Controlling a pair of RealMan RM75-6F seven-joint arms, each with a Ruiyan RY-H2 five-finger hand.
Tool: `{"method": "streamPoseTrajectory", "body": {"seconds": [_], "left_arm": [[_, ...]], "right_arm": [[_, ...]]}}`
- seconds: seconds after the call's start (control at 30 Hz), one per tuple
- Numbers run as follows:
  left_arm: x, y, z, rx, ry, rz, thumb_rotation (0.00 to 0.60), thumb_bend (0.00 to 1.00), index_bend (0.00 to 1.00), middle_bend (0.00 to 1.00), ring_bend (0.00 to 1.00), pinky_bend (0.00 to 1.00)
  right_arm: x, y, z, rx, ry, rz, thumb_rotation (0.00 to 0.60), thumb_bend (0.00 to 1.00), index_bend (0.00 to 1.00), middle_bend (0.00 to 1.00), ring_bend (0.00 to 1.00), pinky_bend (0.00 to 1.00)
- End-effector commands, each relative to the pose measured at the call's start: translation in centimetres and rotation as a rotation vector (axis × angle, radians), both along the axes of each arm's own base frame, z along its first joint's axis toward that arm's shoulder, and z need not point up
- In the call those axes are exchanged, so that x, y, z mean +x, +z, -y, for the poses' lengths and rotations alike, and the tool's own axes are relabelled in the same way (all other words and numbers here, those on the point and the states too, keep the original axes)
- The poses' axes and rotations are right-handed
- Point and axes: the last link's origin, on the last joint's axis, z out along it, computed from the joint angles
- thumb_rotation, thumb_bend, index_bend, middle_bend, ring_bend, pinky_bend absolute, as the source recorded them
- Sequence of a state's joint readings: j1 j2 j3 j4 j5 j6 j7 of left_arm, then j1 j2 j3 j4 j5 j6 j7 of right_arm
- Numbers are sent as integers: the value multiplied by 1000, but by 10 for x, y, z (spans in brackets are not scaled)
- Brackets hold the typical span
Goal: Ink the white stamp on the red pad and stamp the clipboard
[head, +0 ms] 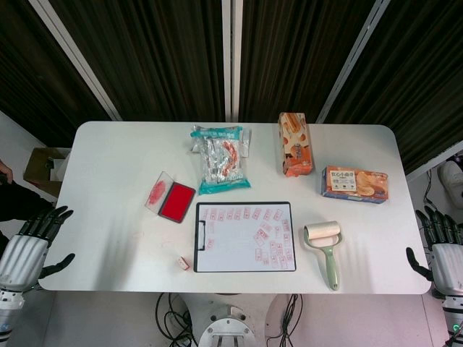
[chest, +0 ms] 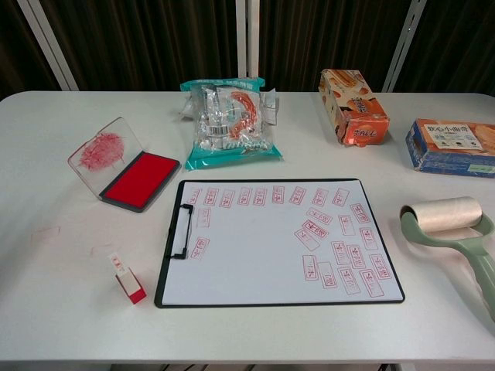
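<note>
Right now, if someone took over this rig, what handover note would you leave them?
Left hand: open, empty, off the table's left edge. Right hand: open, empty, off the right edge.
Small white stamp with red base: lying on the table beside the black-framed clipboard, near its lower left corner, untouched.
Red ink pad: lid open, left of the clipboard's top.
Clipboard sheet already carries many red stamp marks.
Left: pick up the stamp, ink it, press it on the clipboard.
</note>
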State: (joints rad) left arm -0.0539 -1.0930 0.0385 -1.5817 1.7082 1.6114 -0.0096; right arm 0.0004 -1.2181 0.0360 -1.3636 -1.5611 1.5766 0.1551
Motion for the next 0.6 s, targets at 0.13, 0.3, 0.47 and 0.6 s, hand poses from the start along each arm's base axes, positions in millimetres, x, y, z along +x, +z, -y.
{"method": "streamPoseTrajectory", "body": {"seconds": [0.13,0.3,0.47,0.6], "left_arm": [[-2,-1,2,-1,4,2,600,158,140,127,105,205],[-2,-2,6,-6,-3,2,600,158,139,127,106,204],[4,-2,6,-5,-53,6,600,157,140,127,106,206],[13,-2,6,37,-152,60,600,159,203,203,208,350]], "right_arm": [[-1,-2,-1,9,-3,-3,600,319,0,0,0,0],[-2,-2,-2,7,-3,-1,600,318,0,0,0,0],[-2,2,-2,-7,0,4,600,319,0,0,0,0],[-1,3,-2,-8,-2,3,600,319,0,0,0,0]]}}
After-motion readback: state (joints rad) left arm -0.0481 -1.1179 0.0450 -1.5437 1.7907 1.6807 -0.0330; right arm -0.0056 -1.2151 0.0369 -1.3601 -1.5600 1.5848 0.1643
